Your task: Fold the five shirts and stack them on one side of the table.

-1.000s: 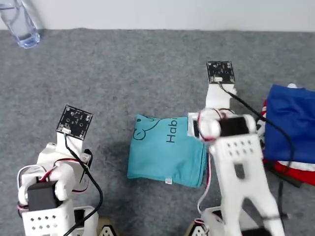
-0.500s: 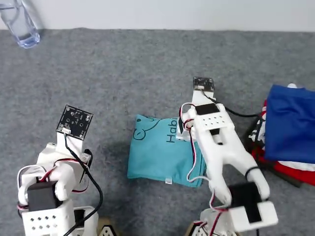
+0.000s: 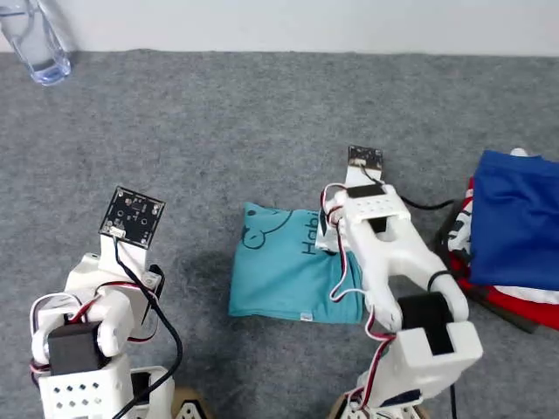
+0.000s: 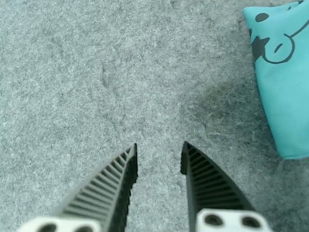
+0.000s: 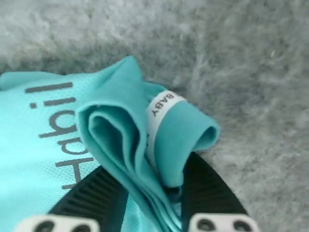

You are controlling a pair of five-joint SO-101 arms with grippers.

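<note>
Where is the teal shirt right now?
In the high view the teal shirt lies folded in the middle of the grey table, left of the blue-topped pile; the right hand pinches its right edge.

Bright, even light; soft shadow beside the teal shirt.

Robotics lab bench, two small white arms on grey felt tabletop, plain white wall

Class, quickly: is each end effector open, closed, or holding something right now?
Left end effector: open, holding nothing.
Right end effector: closed on the folded teal fabric shirt.
</note>
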